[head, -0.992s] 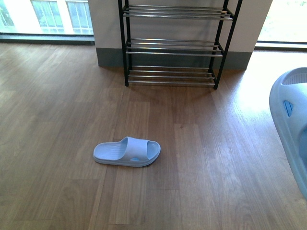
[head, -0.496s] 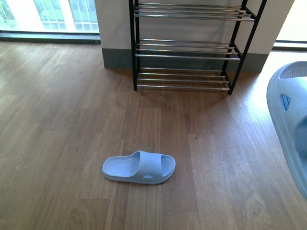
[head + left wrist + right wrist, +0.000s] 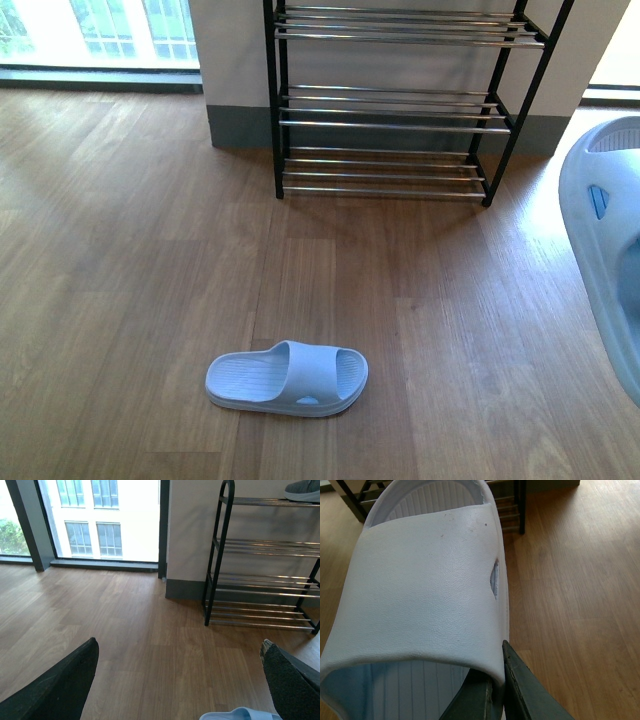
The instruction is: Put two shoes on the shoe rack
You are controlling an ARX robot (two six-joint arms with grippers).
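One pale blue slide sandal lies on its sole on the wooden floor, in front of the shoe rack that stands against the wall. A second pale blue sandal hangs at the right edge of the front view. My right gripper is shut on the edge of that sandal's strap. My left gripper is open above the floor, with the lying sandal's edge at the bottom of its view. A grey sneaker rests on an upper shelf of the rack.
The rack's lower chrome shelves hold nothing in the front view. Behind it are a white wall with a grey skirting and tall windows to the left. Bare wooden floor stretches between me and the rack.
The rack and the sandal on the floor have grown larger and slid lower in the front view, so the view has moved closer to them. The held sandal stays at the right edge.
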